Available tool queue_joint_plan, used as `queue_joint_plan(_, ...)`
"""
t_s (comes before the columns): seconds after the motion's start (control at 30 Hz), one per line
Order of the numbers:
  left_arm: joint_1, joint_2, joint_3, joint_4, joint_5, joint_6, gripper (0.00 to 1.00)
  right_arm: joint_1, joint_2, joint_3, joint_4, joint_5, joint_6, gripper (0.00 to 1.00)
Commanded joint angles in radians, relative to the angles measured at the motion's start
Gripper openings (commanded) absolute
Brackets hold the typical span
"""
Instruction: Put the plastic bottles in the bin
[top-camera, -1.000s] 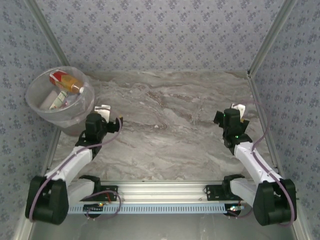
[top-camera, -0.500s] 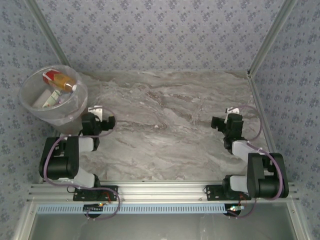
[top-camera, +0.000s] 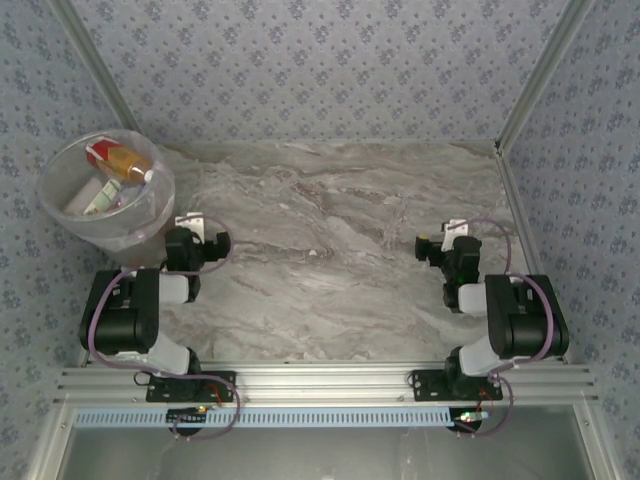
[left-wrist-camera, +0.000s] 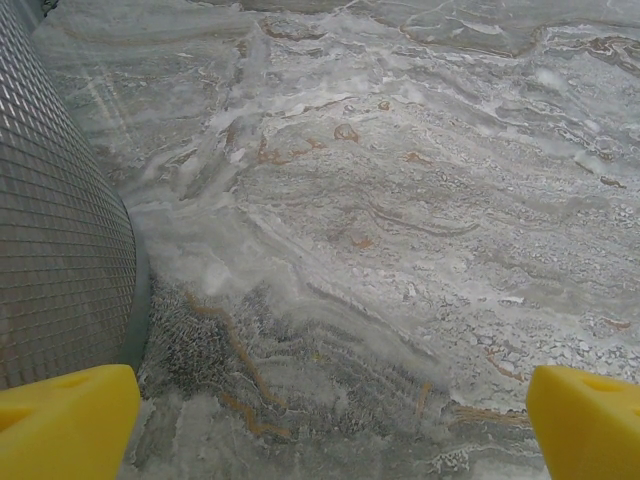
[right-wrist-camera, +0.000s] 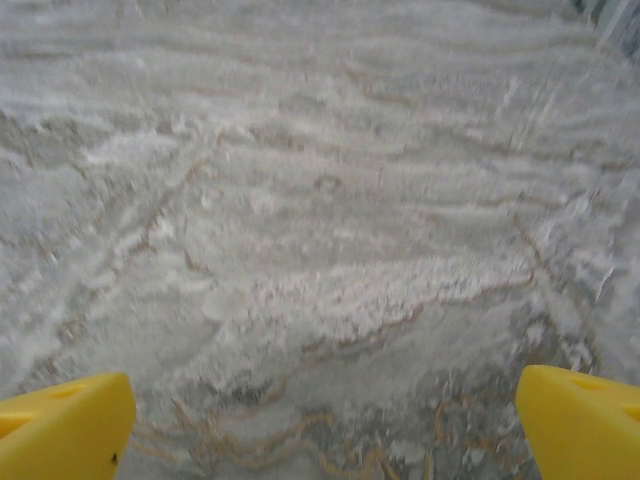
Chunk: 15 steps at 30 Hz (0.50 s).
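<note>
Grey marble-patterned table (top-camera: 350, 220), seen from above. Bin (top-camera: 142, 224) stands upright at the far left corner of the table. Bottles lie inside it: one with a red label and amber content (top-camera: 122, 160) towards the far side, and one with a white-green label (top-camera: 104, 196) just beside it, nearer. A whitish item lies at the bin's left wall, too small to identify. Both arms are folded close to their bases at the near edge. Left gripper (top-camera: 200, 240) sits low over the table, just beside the bin's near right side; contact with the bin cannot be determined. In the left wrist view its yellow fingertips (left-wrist-camera: 65, 420) stand far apart at the bottom corners, nothing between them, bare marble ahead, and the bin's finely gridded wall (left-wrist-camera: 50, 200) rises along the left edge. Right gripper (top-camera: 445, 248) sits near the right edge, well apart from the bin. In the right wrist view its yellow fingertips (right-wrist-camera: 580, 420) are likewise spread wide and empty over bare marble.
</note>
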Motion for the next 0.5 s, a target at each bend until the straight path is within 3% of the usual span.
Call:
queue_joint_plan(0.0,0.007,0.000,0.017,0.053,-0.049,-0.010,1.00,-0.007,0.017,0.104,-0.061,0.043,0.007,1.00)
queue_joint_plan(0.47,0.007,0.000,0.018,0.051,-0.048,-0.009,1.00,-0.010,0.017,0.101,-0.058,0.025,0.001,1.00)
